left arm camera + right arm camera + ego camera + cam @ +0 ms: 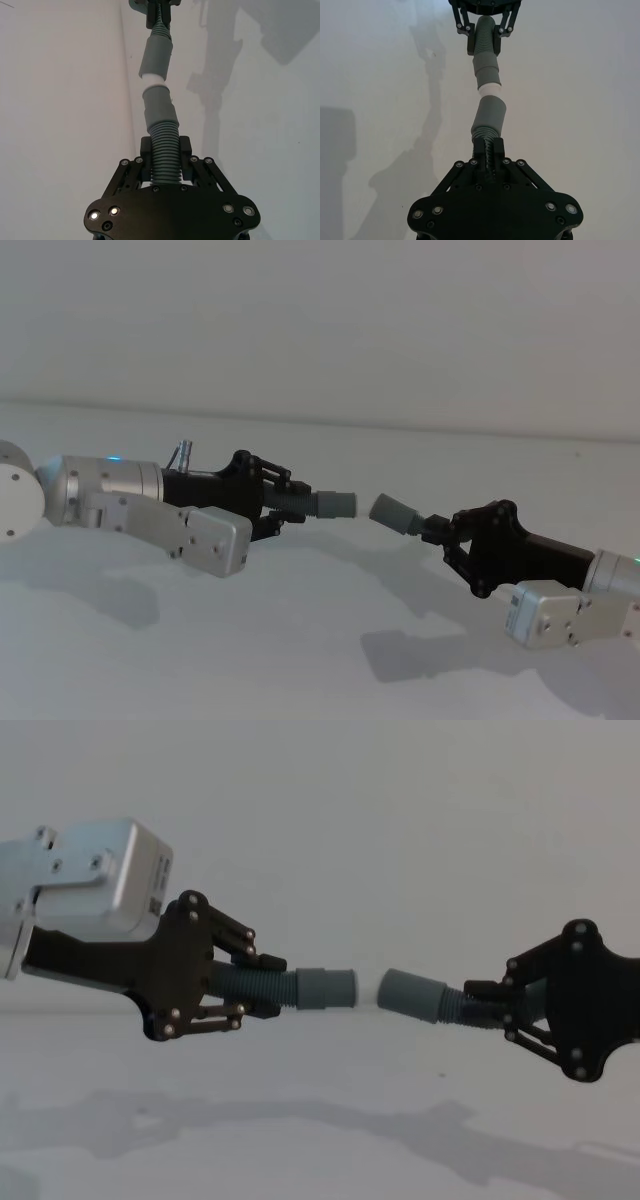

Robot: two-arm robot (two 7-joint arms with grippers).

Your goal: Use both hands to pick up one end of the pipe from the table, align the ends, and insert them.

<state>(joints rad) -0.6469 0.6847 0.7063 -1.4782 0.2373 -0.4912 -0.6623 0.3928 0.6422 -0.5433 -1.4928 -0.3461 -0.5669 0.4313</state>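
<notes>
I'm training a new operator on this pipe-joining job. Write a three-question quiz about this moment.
1. True or false: the left cuff and right cuff are already joined.
2. What does the left hand clamp? A) ribbed hose B) smooth cuff C) nothing
3. Where are both pipe pieces relative to the table?

Key
1. False; a gap separates them.
2. A
3. Held above it, the other piece in the right hand.

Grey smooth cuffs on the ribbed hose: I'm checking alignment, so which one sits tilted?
The right gripper's smooth grey cuff, on dark ribbed hose: its mouth angles upward, while the left gripper's cuff lies level.
</notes>
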